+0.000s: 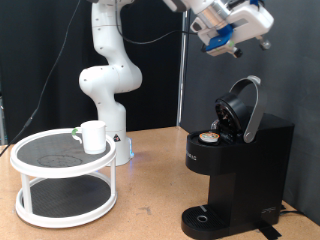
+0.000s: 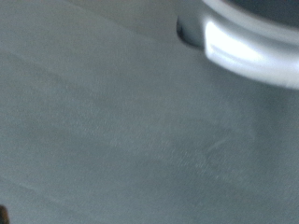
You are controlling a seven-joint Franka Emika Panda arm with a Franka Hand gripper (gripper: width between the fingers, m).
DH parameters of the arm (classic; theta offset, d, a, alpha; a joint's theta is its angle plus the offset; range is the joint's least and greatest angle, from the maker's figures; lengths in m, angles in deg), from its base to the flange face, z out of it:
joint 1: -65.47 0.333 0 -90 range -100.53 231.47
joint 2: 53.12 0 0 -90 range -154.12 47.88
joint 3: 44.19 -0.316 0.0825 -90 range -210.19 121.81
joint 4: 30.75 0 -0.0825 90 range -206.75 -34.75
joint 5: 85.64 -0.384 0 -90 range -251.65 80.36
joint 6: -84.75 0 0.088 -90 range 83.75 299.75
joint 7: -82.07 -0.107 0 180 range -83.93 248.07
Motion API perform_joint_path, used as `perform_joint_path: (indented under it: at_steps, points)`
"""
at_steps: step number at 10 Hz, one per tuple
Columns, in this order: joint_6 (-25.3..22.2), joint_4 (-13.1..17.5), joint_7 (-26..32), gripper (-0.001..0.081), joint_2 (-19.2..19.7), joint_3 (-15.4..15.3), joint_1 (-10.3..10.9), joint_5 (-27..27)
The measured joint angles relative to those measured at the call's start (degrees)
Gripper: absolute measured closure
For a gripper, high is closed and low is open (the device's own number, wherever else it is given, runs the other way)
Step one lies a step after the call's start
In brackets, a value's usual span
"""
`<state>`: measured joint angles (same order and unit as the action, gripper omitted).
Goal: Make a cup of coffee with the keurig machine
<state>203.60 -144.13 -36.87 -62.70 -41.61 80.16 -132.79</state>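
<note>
At the exterior view's left a white two-tier round rack [image 1: 40, 178] stands on the wooden bench [image 1: 150, 205], and the cup [image 1: 93, 136] sits upright on its dark upper shelf, near the right rim. Just behind the rack rises the white arm [image 1: 107, 75], its base on the bench. Further right stands the keurig machine [image 1: 238, 170] — its rounded lid [image 1: 243, 108] is tilted up and open, and a small tan-topped pod [image 1: 210, 137] shows in the exposed chamber. The drip base below carries nothing, so cup and machine are well apart. Above the open lid, at the exterior view's top right, hangs the gripper [image 1: 262, 43], clear of the machine — it is wide open. The wrist view is blurred: grey surface and a pale curved edge.
</note>
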Motion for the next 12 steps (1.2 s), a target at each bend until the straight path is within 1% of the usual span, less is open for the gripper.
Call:
perform_joint_path:
  at_steps: [3,4,6,10,12]
  points:
    - [2.6,2.6,-9.2,-0.0002,2.4,-3.2,1.1,-1.7]
    - [2.8,3.3,-10.9,-0.0002,3.0,-4.0,1.3,-1.7]
    - [2.9,4.1,-11.9,-0.0002,3.9,-5.3,1.4,-1.0]
    - [2.9,4.7,-14.0,-0.0002,5.4,-7.3,1.6,3.7]
    - [3.3,4.8,-14.4,-0.0002,6.1,-7.9,1.6,4.7]
